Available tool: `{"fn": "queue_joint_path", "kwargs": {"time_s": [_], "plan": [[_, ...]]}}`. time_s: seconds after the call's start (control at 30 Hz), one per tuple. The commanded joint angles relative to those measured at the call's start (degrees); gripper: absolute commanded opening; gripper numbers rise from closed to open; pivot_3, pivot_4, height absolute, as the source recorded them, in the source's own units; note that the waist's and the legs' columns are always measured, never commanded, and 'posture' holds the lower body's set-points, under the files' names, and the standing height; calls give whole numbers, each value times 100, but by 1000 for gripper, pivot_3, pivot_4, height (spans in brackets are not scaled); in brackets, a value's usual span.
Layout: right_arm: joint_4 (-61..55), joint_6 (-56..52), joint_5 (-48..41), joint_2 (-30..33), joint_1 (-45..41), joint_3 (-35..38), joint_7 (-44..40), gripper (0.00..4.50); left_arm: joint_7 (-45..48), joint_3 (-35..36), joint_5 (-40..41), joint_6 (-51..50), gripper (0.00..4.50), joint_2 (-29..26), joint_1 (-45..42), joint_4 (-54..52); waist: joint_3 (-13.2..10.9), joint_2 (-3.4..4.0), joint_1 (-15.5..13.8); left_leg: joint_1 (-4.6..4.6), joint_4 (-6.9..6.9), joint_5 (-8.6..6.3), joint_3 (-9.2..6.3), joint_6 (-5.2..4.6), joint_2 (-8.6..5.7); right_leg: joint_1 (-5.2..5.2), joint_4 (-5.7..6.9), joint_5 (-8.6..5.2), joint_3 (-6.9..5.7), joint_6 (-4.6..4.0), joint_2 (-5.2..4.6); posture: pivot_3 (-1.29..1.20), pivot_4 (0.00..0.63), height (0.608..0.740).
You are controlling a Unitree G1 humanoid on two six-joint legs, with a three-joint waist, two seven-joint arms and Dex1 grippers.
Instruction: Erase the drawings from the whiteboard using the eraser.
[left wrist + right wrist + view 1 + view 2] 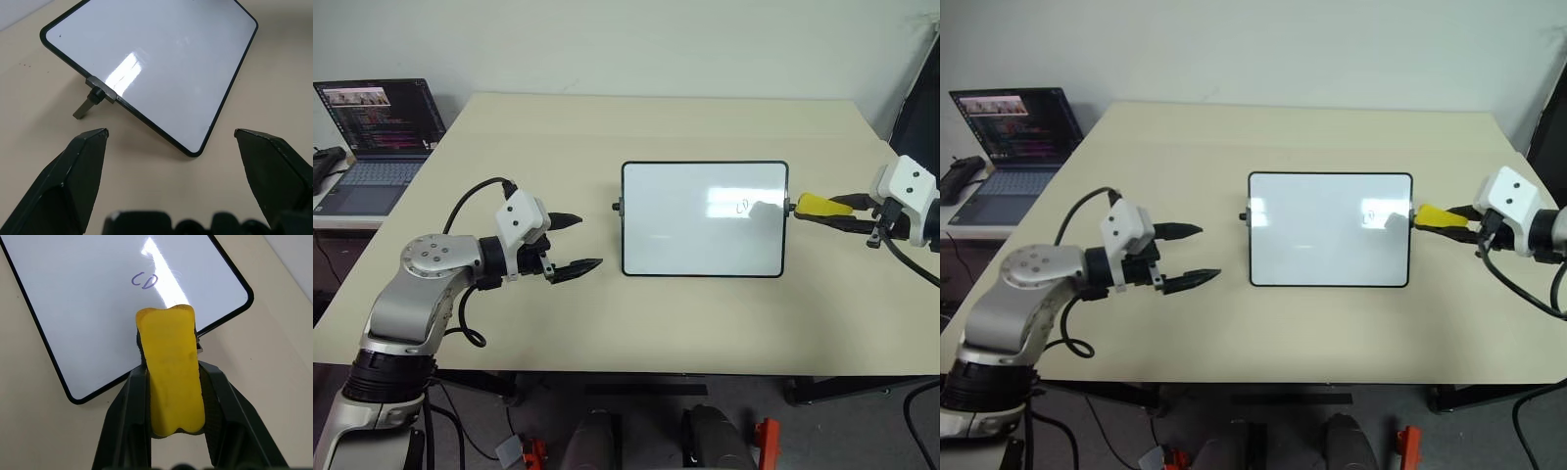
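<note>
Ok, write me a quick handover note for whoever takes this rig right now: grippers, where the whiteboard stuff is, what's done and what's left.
Right gripper: shut on the eraser, held just off the whiteboard's right edge, tip pointing at the board.
Left gripper: open, empty, hovering over the table to the left of the whiteboard.
Whiteboard stands tilted at the table's centre.
Drawings: two small letters, CD, show near the right edge, close to the eraser; the rest of the board looks clean.
Left: wipe those marks.
</note>
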State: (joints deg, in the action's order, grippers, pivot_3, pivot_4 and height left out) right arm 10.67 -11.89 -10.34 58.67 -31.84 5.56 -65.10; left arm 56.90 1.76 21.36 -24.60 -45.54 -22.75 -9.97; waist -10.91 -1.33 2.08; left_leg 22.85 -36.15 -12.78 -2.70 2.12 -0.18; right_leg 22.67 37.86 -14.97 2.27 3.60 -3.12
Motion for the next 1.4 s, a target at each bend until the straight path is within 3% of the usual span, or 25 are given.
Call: {"fn": "queue_joint_path", "kwargs": {"time_s": [0.03, 0.23, 0.43, 0.67, 0.97, 1.2, 1.4], "plan": [[-332, 100, -111, -402, -308, 27, 363, 976, -7, 113, 36, 56, 4500, -20, -105, -108, 0, 0, 25, -1, -1, 0, 1, 0, 0, 0, 3, 0, 2, 0, 0, 0, 150, 740], [182, 522, 541, -1457, -611, -288, 1589, 976, -7, 42, 21, 60, 4500, 69, -139, -70, 0, 0, 21, -1, -4, 1, -1, 1, -2, 1, 10, 0, 1, 0, 0, 0, 150, 740], [1147, 1095, 1195, -1948, -853, -529, 2602, 976, 40, 23, 21, 46, 4500, 56, -141, -72, 0, 0, -22, 4, -3, 1, -3, 1, -5, 5, 9, 1, -2, 0, -2, 0, 150, 740], [1611, 1198, 1928, -2053, -533, -1319, 2583, 976, 45, 57, 39, 8, 4500, 18, -79, -130, 13, -20, 0, -35, -5, 1, -3, 1, -3, -35, 10, 1, -1, 0, 0, 0, 150, 740], [450, 532, 1657, -2176, 312, -1716, 1667, 973, 12, 86, 38, 37, 4500, 33, 3, -151, 47, -73, 77, -152, -3, 3, -2, -2, 8, -139, 3, -26, 8, -9, 5, 0, 150, 740], [584, 473, 1692, -2107, -50, -1399, 1992, 970, 19, 13, 1, 97, 4500, 97, -73, -44, 46, -72, 98, -159, -3, 7, -2, -7, 10, -137, 5, -21, 15, -14, 5, 0, 150, 740], [1697, 519, 2235, -1868, -614, -1332, 3054, 969, 29, -17, -22, 137, 4500, 129, -99, 6, 47, -74, 94, -158, -4, 8, 1, -8, 8, -137, 3, -19, 19, -12, 4, 0, 150, 740]]}}
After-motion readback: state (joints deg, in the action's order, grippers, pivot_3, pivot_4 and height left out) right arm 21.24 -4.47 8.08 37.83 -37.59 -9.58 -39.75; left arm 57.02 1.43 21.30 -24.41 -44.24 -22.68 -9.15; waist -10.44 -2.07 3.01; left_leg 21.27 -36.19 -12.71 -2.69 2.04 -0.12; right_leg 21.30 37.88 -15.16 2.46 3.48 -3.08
